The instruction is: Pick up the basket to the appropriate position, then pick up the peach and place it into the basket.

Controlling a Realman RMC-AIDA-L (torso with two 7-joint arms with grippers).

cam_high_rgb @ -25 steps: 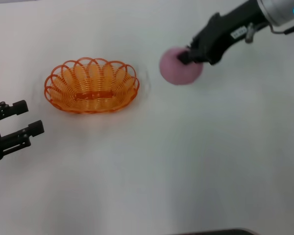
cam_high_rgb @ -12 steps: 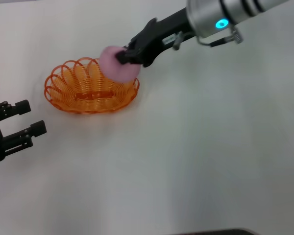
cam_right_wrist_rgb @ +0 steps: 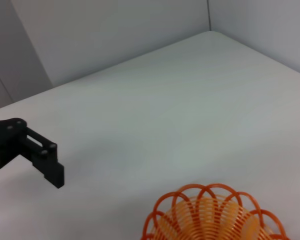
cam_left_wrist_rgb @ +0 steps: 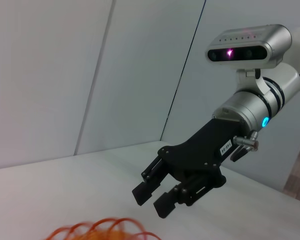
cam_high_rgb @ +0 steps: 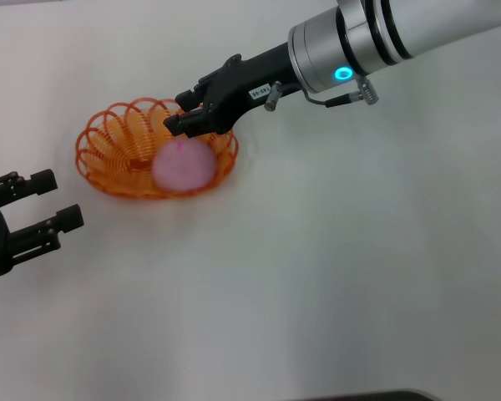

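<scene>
Sitting inside the orange basket [cam_high_rgb: 156,151] on the white table [cam_high_rgb: 334,267], the pink peach [cam_high_rgb: 184,164] is let go because the right gripper [cam_high_rgb: 180,117] above it has spread fingers, while the left gripper [cam_high_rgb: 42,209] waits open nearby.

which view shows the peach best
The head view: the peach lies whole in the basket, just below the open right tool. The left wrist view shows only the basket rim and that tool; the right wrist view shows the basket's rim and strands, no clear peach.
</scene>
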